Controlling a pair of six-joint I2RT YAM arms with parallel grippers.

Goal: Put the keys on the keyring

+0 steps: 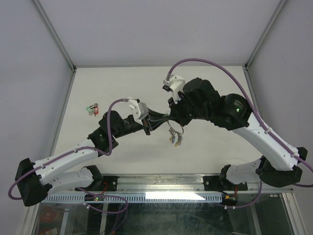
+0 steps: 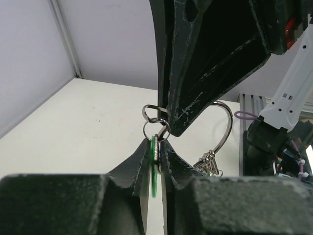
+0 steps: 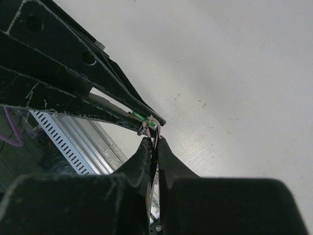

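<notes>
In mid-air the left gripper clamps the green key by its flat head; the right gripper pinches the keyring — light, springy, slippery wire, likely best held edge-on.

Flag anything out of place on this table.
One stray: keys with red and green tags lie alone at the table's far left, apart from the keyring hanging mid-air at centre. Nothing looks spilled or damaged.

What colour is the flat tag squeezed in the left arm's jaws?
Green. The tag shows best in the left wrist view.
</notes>
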